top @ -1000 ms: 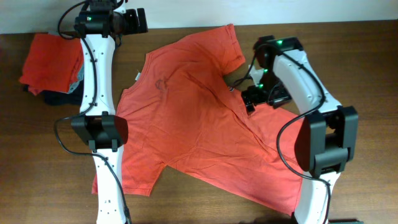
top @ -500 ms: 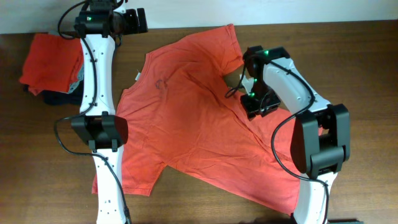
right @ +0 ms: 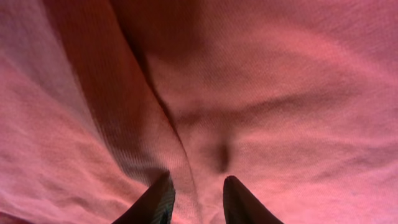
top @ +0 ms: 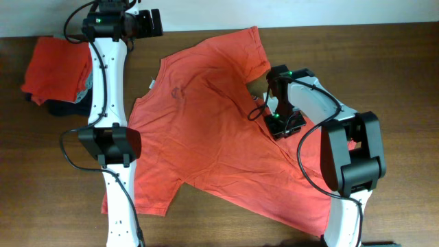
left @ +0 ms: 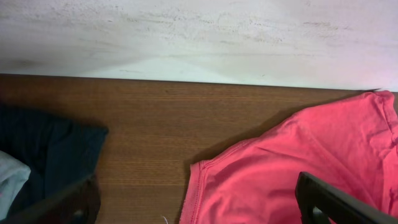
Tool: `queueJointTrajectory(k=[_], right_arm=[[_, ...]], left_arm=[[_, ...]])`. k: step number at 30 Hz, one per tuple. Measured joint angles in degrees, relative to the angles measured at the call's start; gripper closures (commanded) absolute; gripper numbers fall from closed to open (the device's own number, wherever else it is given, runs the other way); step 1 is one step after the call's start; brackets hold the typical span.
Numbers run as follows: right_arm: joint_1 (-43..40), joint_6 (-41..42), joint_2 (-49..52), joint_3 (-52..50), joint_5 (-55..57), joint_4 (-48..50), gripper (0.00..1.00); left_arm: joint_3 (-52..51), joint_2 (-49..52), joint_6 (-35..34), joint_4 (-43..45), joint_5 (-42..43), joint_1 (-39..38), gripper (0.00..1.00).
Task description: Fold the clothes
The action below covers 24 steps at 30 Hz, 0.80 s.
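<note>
A big orange shirt lies spread out flat on the brown tabletop, with its neck toward the left arm and one sleeve up near the white wall. The right tool is pressed down onto the shirt's right side, just under that sleeve. From up close, its two fingers stand close to each other with a ridge of orange cloth running between them. I cannot tell if they are squeezing it tight. The left tool is up at the far edge of the tabletop, by the wall. Its fingers are wide apart and hold nothing. Off at the left corner sits a second orange shirt, bunched on top of a dark blue garment and a pale grey garment.
</note>
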Motion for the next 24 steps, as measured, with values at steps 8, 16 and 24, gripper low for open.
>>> queueJointTrajectory(k=[8,16,24], right_arm=[[0.00,0.04,0.00,-0.33,-0.35,0.15,0.74],[0.00,-1.09,0.00,-0.33,-4.00,-3.26,0.54],[0.00,-2.27,0.00,-0.33,-4.94,-1.84,0.80]], left_arm=[[0.00,-0.02,0.00,0.00,0.00,0.00,0.01],[0.00,-0.02,0.00,0.00,0.00,0.00,0.01],[0.00,-0.02,0.00,0.00,0.02,0.00,0.01]])
